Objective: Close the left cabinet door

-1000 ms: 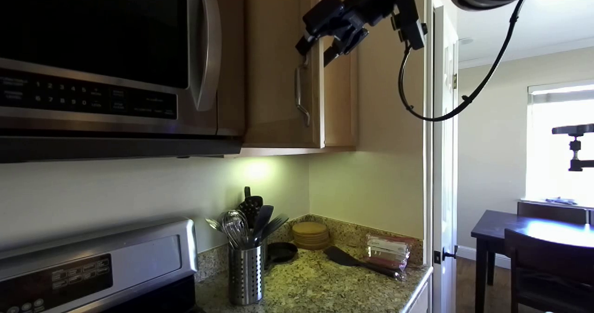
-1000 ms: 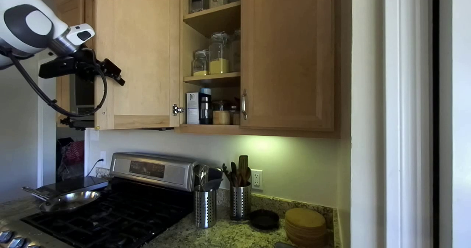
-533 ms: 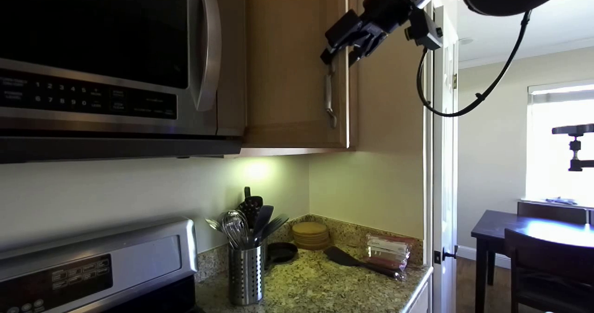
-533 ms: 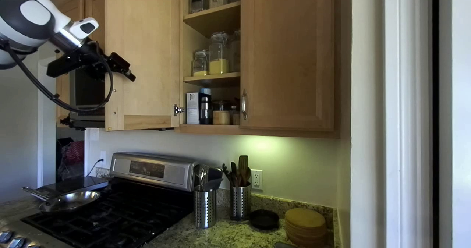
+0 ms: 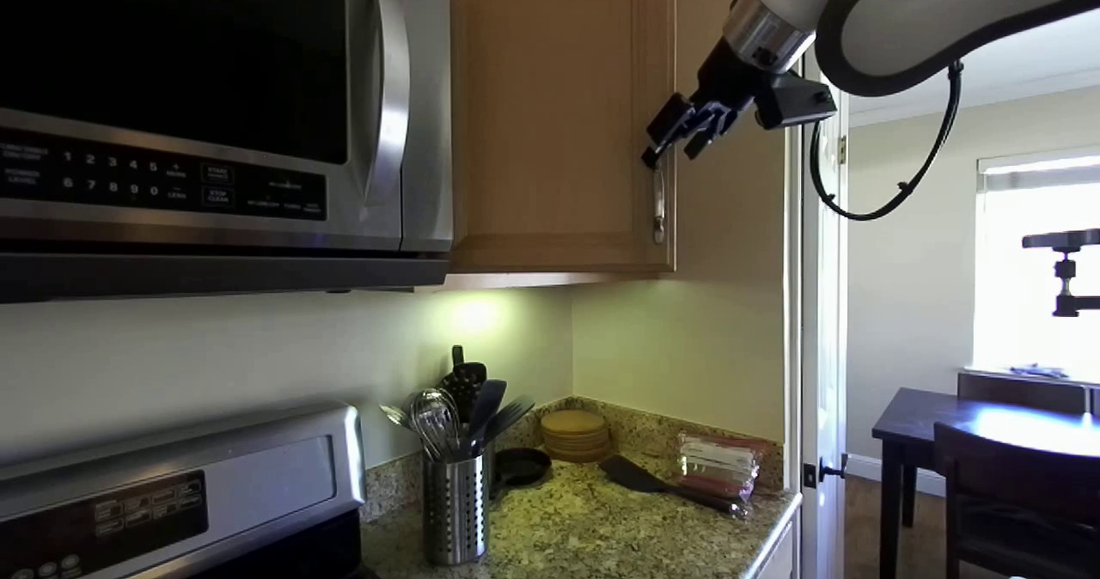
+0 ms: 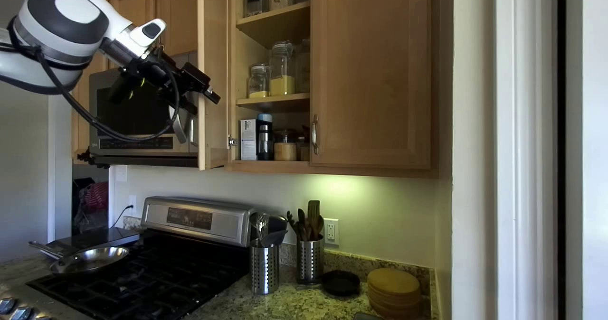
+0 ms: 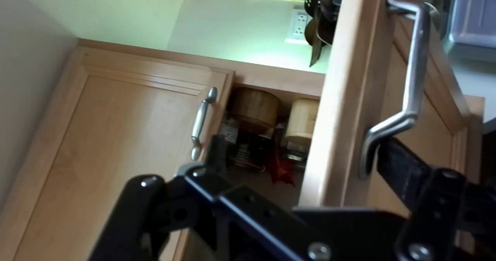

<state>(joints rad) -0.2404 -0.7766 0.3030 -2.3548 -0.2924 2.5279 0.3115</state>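
The left cabinet door (image 5: 550, 115) is light-tan wood and stands open, jutting out from the cabinet in an exterior view (image 6: 214, 73). Its silver bar handle (image 5: 660, 203) is near its free edge. In the wrist view, the door edge (image 7: 341, 98) rises between my fingers, with the handle (image 7: 416, 63) on its right. My gripper (image 5: 675, 151) is open and straddles the free edge just above the handle; it also shows in an exterior view (image 6: 203, 102) and the wrist view (image 7: 306, 148). One finger is at the outer face by the handle's end; I cannot tell whether it touches.
The matching right door (image 6: 370, 73) is shut, with its handle (image 7: 199, 123) on its left edge. Shelves hold jars (image 6: 282, 73). The microwave (image 5: 172, 89) is beside the open door. Below are utensil holders (image 6: 265, 268), a stove (image 6: 137, 263) and a pan (image 6: 90, 259).
The left door has swung partway toward the cabinet, its free edge moving right in both exterior views. My gripper has moved right with it and sits lower in an exterior view.
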